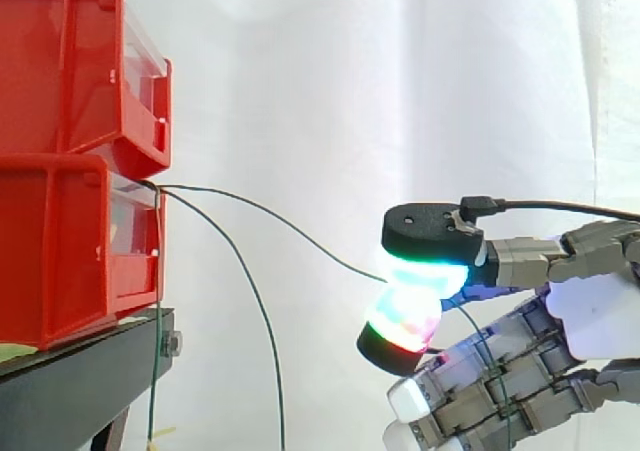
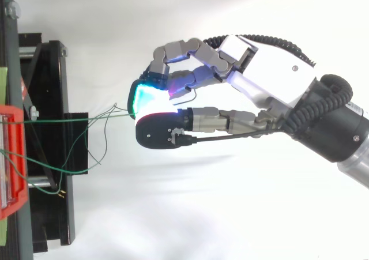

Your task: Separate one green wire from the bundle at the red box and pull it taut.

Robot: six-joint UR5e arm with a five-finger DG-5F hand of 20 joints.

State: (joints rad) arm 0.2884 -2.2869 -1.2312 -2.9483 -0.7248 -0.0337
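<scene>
Several thin green wires come out between the two stacked red bins (image 1: 70,241) at the left. One green wire (image 1: 300,233) runs from there in a shallow downward curve to my hand (image 1: 600,316) at the right. The hand is shut on it, pinching it between two glowing fingertips (image 1: 405,316); the wire's tail trails on past the pinch over the curled fingers. From above, the same wire (image 2: 75,119) stretches nearly straight from the red bin (image 2: 14,156) to the hand (image 2: 271,75). The other green wires (image 1: 255,311) hang loose below the bins.
The bins stand on a black stand (image 1: 80,381), seen from above as a black frame (image 2: 52,156) at the left edge. Loose wire loops (image 2: 98,150) dangle in front of it. A white curtain lies behind, with open room between stand and hand.
</scene>
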